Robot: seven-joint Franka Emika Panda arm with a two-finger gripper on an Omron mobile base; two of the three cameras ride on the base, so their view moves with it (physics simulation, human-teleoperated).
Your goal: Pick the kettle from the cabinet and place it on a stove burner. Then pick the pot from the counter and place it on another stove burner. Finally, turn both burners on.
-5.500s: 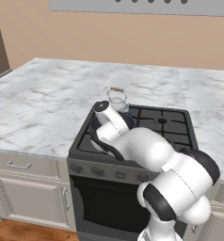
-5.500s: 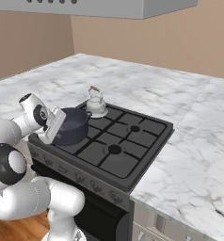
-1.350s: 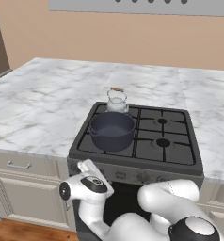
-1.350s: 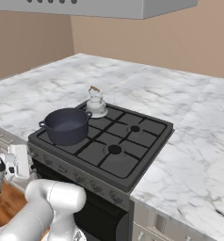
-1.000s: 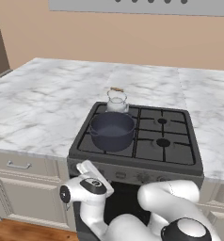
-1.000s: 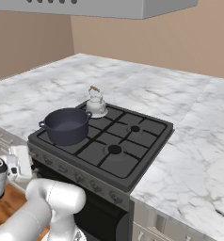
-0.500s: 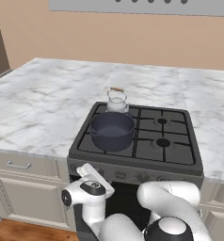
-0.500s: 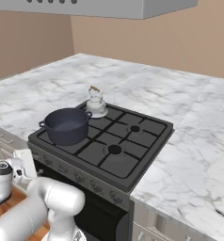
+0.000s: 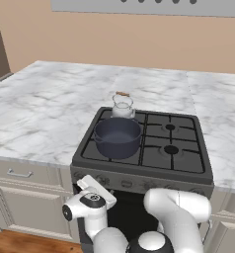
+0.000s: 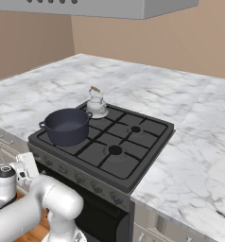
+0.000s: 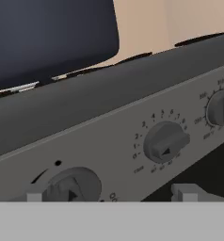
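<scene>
The gripper [image 11: 111, 192] is held wide open, grasping nothing, before the range's knobs [image 11: 164, 142]; the pot [image 9: 117, 137] and kettle [image 9: 122, 105] are seated on burners.

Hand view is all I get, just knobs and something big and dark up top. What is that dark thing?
Observer: That's the pot, sitting on the front left burner.
Operator: Where's the kettle?
Observer: The kettle stands right behind the pot, on the back left burner.
Operator: Are the other burners full too?
Observer: No, both right burners have nothing on them.
</scene>
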